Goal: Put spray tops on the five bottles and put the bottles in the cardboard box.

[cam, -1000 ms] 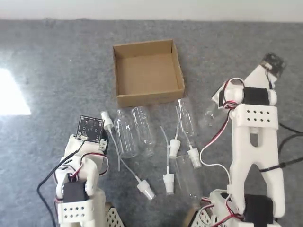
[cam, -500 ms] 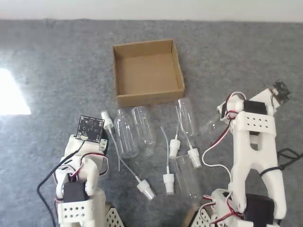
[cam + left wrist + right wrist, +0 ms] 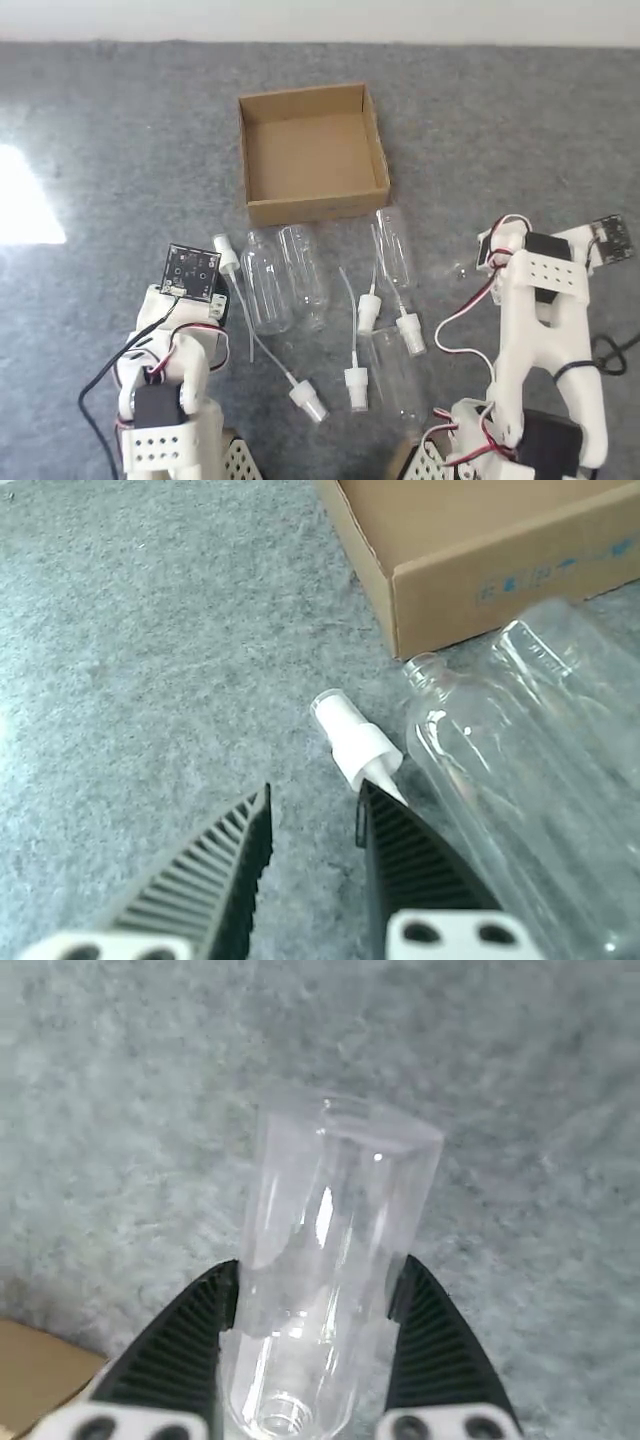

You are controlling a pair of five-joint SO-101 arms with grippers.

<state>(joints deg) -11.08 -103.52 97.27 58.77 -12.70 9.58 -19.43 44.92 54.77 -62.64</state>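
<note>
1. The right gripper [image 3: 315, 1290] is clamped on a clear plastic bottle [image 3: 330, 1220], one jaw on each side of the body. The bottle's flat base points out past the fingertips, and its open neck lies back toward the wrist.
2. The left gripper [image 3: 312, 795] holds nothing, its jaws parted by a narrow gap. A white spray top [image 3: 350, 745] lies on the grey felt-like table surface [image 3: 150, 630] just ahead of one fingertip. Just beside that top is a second clear bottle [image 3: 500, 770], lying on its side.
3. The brown cardboard box [image 3: 480, 570] stands farther out beyond the left fingertips. No bottle lies in it yet.
4. The other loose bottles [image 3: 303, 262] and other spray tops [image 3: 355, 385], each top trailing a thin dip tube, lie on the table between the two arms.
5. Judged step: fitting the first top, so the task is near its start.
6. To do this well, the left jaws should probably close on the top's rigid collar, not on the flexible tube.
7. The tube must enter the neck before any pressing or twisting.
8. With the neck facing its own wrist, the right gripper may need to turn or regrasp the bottle to give access.
9. The thin wall may buckle, so the grip should be firm but not crushing.
</note>
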